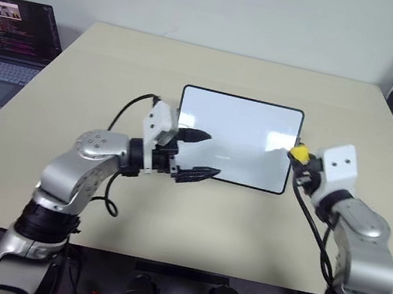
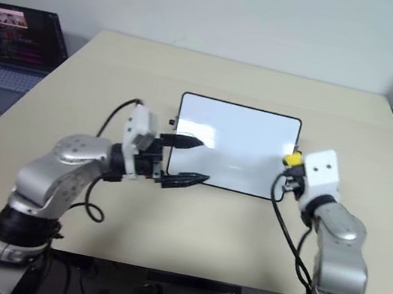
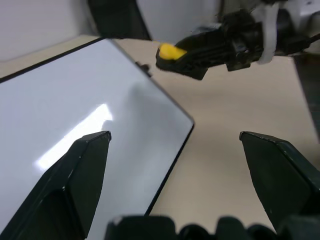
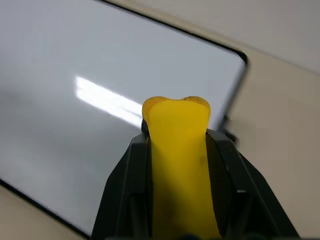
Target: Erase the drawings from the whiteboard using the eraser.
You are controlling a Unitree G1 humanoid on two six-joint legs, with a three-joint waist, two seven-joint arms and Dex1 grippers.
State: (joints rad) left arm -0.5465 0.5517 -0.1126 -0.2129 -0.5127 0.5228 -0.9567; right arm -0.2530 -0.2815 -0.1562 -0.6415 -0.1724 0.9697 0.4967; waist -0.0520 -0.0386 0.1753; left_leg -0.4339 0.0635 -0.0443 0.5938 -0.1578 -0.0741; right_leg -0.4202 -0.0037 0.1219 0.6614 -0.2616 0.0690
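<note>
Right gripper point(image 1: 299, 159), right of centre in the head views: its two black fingers are clamped on the eraser point(image 1: 299, 152), a bright yellow block whose tip protrudes beyond the fingertips. In the right wrist view the eraser point(image 4: 176, 150) sits squeezed between both fingers, above the glossy board surface. The gripper hangs at the right edge of the whiteboard point(image 1: 236, 135); whether the eraser touches the board cannot be told.

Left gripper point(image 1: 199, 153), left of centre: fingers spread wide, holding nothing. One finger lies over the board's left margin, the other over its lower left corner. In the left wrist view, the two dark fingers point(image 3: 75, 185) stand far apart, with the board's corner between them and the right gripper point(image 3: 172, 57) with its eraser in the upper part of the frame.

Whiteboard: rectangular, thin black frame, rounded corners, flat at mid-table point(image 1: 121, 57). Its visible surface appears clean, showing glare only.

Laptop point(image 1: 9, 45): upper left, open, screen lit, beside the table's left edge.
</note>
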